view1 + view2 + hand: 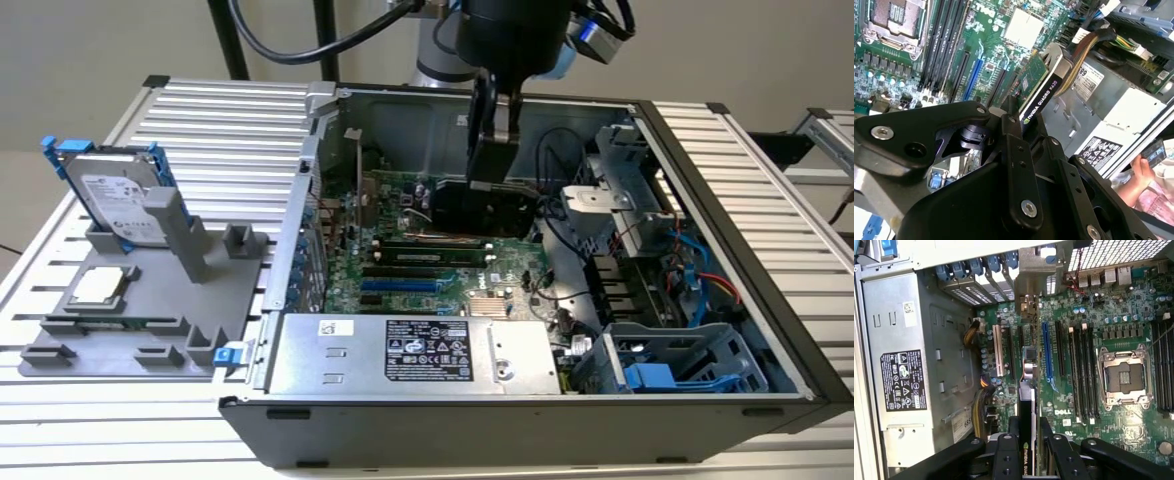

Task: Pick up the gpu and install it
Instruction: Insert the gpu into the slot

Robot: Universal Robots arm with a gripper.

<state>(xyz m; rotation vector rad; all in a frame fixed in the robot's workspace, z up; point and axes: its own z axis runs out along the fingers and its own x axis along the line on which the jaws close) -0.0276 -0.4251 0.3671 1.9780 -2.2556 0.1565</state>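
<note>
In the exterior view my gripper reaches down into the open computer case and is shut on the gpu, a dark card hanging upright over the green motherboard. Both wrist views look along the card's edge. In the first wrist view the gpu sits between my fingers and lines up with the expansion slots, between a white slot and a blue slot. In the second wrist view the gpu shows a green face and a black edge. Whether its connector touches a slot is hidden.
A silver power supply fills the case's near side, with cables and a blue drive cage at the exterior view's right. On that view's left, a grey fixture holds a hard drive and a CPU chip. A person's hand is beside the case.
</note>
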